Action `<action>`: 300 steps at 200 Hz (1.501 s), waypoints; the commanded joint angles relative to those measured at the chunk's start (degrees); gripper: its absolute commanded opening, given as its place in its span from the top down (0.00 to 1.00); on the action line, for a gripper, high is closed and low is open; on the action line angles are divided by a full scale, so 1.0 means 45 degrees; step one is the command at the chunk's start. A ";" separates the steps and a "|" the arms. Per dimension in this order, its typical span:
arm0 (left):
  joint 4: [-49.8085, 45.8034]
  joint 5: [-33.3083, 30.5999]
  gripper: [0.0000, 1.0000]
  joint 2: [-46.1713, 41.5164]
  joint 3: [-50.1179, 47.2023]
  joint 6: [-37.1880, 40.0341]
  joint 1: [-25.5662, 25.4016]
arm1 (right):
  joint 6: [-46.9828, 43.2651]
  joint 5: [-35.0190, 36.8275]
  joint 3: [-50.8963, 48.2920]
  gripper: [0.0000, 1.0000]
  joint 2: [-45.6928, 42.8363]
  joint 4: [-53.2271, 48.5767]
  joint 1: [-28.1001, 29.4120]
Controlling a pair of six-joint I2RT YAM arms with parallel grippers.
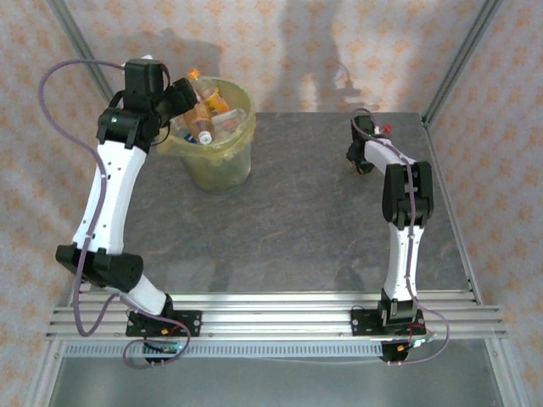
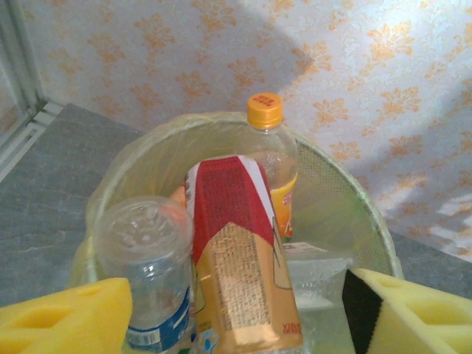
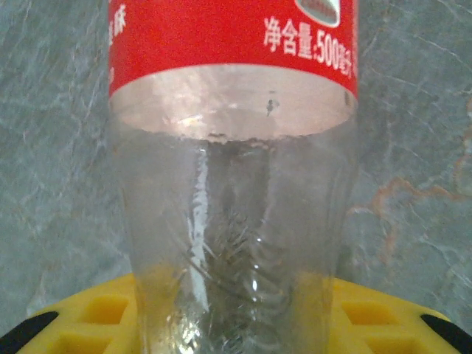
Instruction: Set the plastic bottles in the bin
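Left gripper [image 2: 240, 313]: pads spread wide above the bin [image 1: 222, 165], far left, gripping nothing.
Red-and-orange bottle [image 2: 236, 258]: loose between those pads, propped on the heap.
Risk, bin: we judge the heap high, so this bottle could tip over the rim.
Right gripper [image 3: 236, 324]: clamped on a clear red-labelled bottle [image 3: 236, 184], far right.
Risk, carry: the thin wall may slip.
Room: open table [image 1: 297, 212] leftward to the bin, with the frame post [image 1: 454, 72] close on the right.

The red-labelled bottle [image 3: 232, 184] runs past both edges — cap and base cut off.

A grey stone-patterned desk [image 1: 305, 212] stands within pale walls [image 1: 297, 42] printed with orange floral motifs; aluminium rails [image 1: 280, 309] line its near edge.
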 commanded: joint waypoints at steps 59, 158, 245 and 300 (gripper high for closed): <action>0.0779 -0.1759 0.00 -0.2381 -0.2464 -0.0194 0.0094 | -0.0738 -0.1697 0.0314 0.68 -0.4252 -0.1732 0.2187; 0.1377 -0.2718 0.00 -0.3039 -0.3695 -0.0522 0.0089 | -0.0212 -0.3730 0.6009 0.68 -0.3833 -0.2895 0.5991; 0.1648 -0.3129 0.00 -0.2840 -0.3887 -0.0650 0.0090 | -0.0086 -0.3282 1.1604 0.66 -0.0463 -0.4093 0.7885; 0.1848 -0.3223 0.00 -0.3044 -0.4071 -0.0561 0.0085 | -0.0430 -0.2397 1.2355 0.65 0.0381 -0.3834 0.8338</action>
